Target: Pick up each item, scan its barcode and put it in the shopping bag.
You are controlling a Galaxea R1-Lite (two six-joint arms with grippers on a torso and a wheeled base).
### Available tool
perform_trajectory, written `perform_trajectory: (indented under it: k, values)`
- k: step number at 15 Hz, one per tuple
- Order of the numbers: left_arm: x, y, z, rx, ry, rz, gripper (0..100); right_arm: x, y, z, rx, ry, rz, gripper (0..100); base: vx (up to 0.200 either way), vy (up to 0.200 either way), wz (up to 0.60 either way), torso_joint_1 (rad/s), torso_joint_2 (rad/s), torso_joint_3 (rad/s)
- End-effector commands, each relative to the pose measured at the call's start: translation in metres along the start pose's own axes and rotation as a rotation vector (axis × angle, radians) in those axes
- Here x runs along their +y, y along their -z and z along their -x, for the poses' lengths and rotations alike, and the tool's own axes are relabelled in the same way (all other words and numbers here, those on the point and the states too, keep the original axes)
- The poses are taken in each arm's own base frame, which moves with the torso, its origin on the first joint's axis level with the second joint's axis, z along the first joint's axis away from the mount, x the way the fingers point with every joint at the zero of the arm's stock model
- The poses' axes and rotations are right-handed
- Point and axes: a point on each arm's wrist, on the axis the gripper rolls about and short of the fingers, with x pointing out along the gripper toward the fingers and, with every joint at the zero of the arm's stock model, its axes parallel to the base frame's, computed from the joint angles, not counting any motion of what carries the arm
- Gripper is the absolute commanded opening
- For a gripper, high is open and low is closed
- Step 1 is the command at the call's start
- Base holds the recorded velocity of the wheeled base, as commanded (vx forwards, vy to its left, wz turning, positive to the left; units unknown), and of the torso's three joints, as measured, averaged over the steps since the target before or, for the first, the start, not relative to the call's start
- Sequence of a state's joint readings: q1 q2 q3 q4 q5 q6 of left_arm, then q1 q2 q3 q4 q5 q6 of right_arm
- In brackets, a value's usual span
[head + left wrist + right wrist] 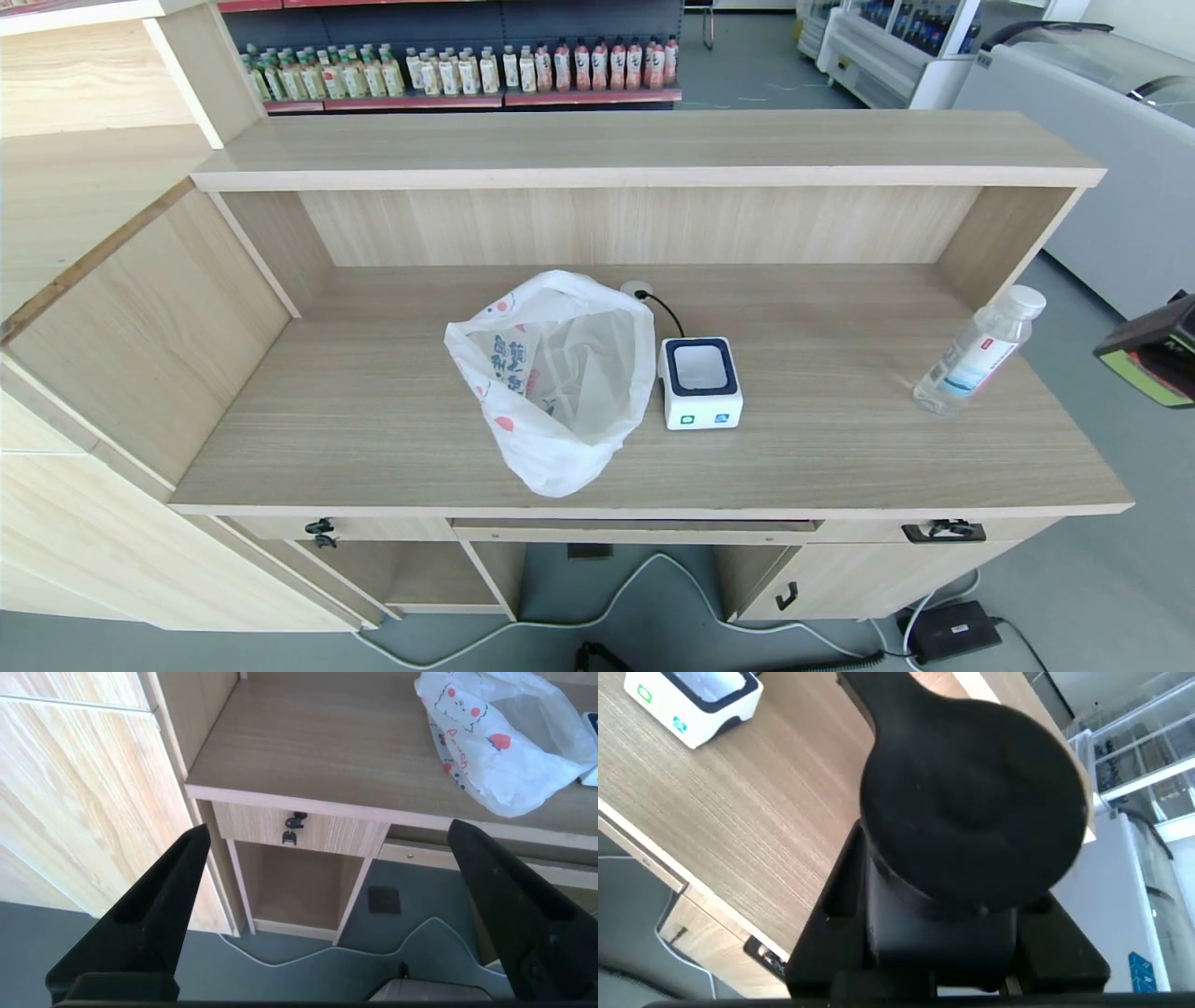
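A white shopping bag [555,373] with red and blue print stands open in the middle of the wooden counter [373,411]. Just right of it sits a white barcode scanner [700,381] with a dark window on top. A clear water bottle [976,355] with a white cap stands near the counter's right end. My left gripper [329,831] is open and holds nothing, low off the counter's front left corner, with the bag [500,737] beyond it. My right arm [1153,364] is off the counter's right end, beside the bottle. The right gripper holds a black item, the scanner [691,700] farther off.
A raised shelf [644,149] and back wall close the counter's far side, and a slanted side panel [140,327] closes its left. A black cable [665,313] runs from the scanner to a hole at the back. Keys [293,829] hang from the front drawer.
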State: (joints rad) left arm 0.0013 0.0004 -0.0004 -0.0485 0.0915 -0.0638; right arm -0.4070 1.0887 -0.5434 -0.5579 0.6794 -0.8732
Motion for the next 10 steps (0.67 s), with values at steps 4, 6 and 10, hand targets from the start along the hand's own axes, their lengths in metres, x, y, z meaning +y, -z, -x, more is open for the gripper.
perform_trajectory:
  k: [4, 6, 10]
  values:
    - [0.0, 0.0, 0.0, -0.001, -0.001, 0.001, 100, 0.001, -0.011, -0.007, -0.02, 0.011, -0.208, 0, 0.0, 0.0, 0.6, 0.002, 0.0, 0.001]
    - [0.0, 0.0, 0.0, -0.002, -0.001, 0.001, 100, 0.001, -0.029, -0.026, 0.019, 0.094, -0.34, 0, 0.0, 0.0, 0.6, -0.002, 0.0, 0.005]
    - [0.0, 0.0, 0.0, -0.001, -0.001, 0.001, 100, 0.015, -0.025, -0.068, 0.132, 0.114, -0.497, 0, 0.0, 0.0, 0.45, 0.002, 0.0, 0.003]
